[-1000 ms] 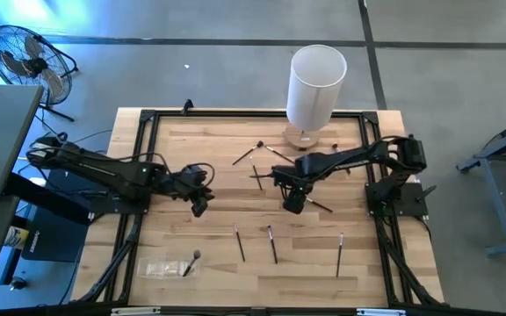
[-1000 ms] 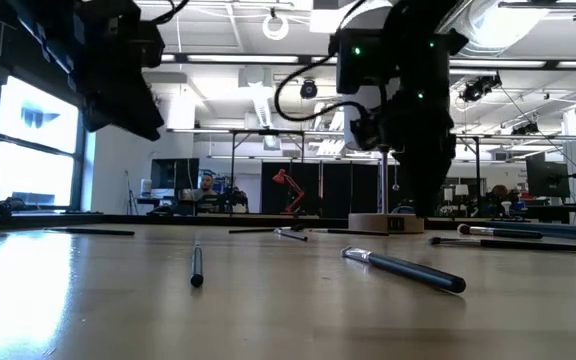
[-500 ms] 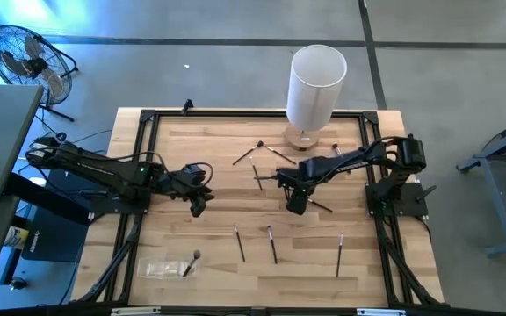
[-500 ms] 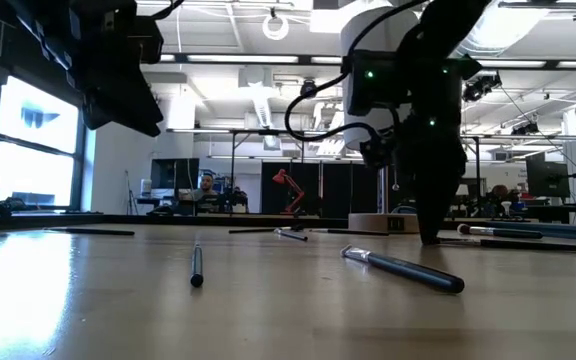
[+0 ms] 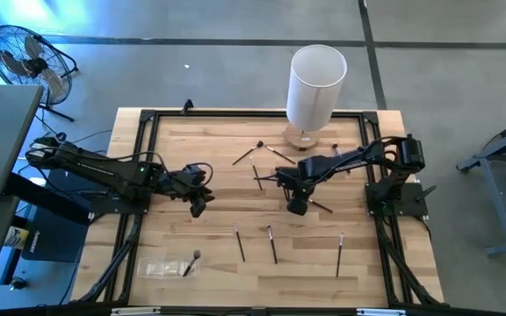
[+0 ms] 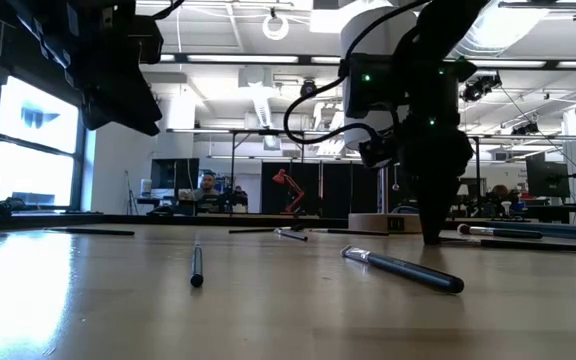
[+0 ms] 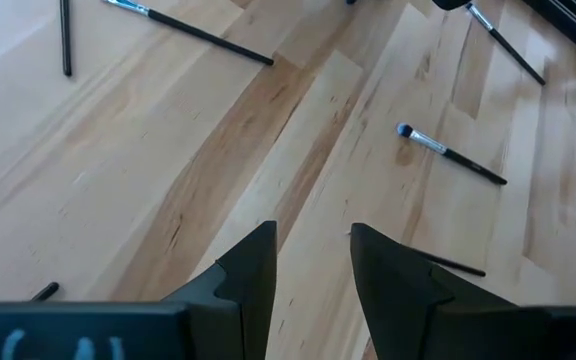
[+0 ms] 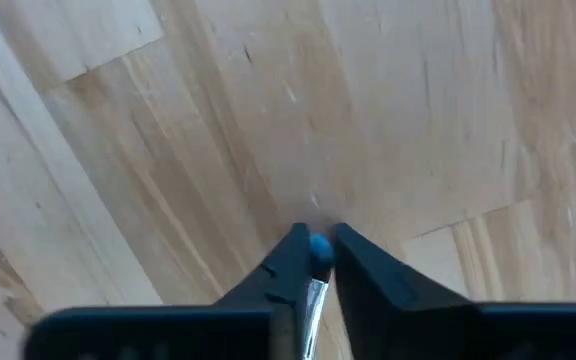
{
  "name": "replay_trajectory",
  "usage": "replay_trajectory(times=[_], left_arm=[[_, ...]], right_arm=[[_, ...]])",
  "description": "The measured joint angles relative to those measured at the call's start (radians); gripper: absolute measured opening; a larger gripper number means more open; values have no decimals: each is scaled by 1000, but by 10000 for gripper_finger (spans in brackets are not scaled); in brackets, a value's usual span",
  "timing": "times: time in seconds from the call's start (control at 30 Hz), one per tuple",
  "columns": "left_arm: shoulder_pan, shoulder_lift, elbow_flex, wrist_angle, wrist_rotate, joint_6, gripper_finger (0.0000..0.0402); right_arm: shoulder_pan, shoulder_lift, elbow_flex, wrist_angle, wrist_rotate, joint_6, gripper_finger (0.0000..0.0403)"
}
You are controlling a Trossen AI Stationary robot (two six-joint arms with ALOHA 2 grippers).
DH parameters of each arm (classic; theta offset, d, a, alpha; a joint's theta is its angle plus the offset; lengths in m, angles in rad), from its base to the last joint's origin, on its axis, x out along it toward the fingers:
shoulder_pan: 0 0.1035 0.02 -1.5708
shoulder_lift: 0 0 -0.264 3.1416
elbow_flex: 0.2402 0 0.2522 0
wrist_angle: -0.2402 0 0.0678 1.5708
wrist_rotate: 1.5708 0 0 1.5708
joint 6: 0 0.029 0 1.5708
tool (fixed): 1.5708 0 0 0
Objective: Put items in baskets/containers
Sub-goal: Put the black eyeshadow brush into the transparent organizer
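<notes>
Right tool (image 8: pixel 315 262) pinches a brush (image 8: pixel 317 250) at the table (image 5: pixel 235 158) centre.
Left tool (image 7: pixel 311 262), fingers spread and empty, hovers left of centre; plastic tray (image 5: pixel 158 268) lies lower left.

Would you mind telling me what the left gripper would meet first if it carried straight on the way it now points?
Probably only the bare wooden table: the left gripper points down at empty boards. The thin dark brush with a blue tip lies off to one side, though depth is unclear.
</notes>
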Motion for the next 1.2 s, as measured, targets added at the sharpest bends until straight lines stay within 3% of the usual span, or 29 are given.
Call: replay_trajectory(times=[0.07, 0.37, 0.63, 0.77, 0.9, 1.2], left_arm=[[0, 0, 0, 0, 0, -11, 129], [0, 0, 0, 1, -1, 11, 129], [1, 1, 0, 83, -85, 66, 129], [1, 9, 0, 222, -130, 156, 129], [1, 17, 0, 404, -137, 300, 129], [0, 28, 2, 785, -127, 528, 129]], right_arm=[[0, 1, 0, -2, -11, -4, 8], [2, -58, 13, -26, -36, 11, 1], [56, -309, -8, 74, 141, 132, 1], [113, -449, -36, 259, 293, 162, 0], [148, -522, -53, 550, 414, 104, 0], [163, -480, -52, 1202, 373, -179, 0]])
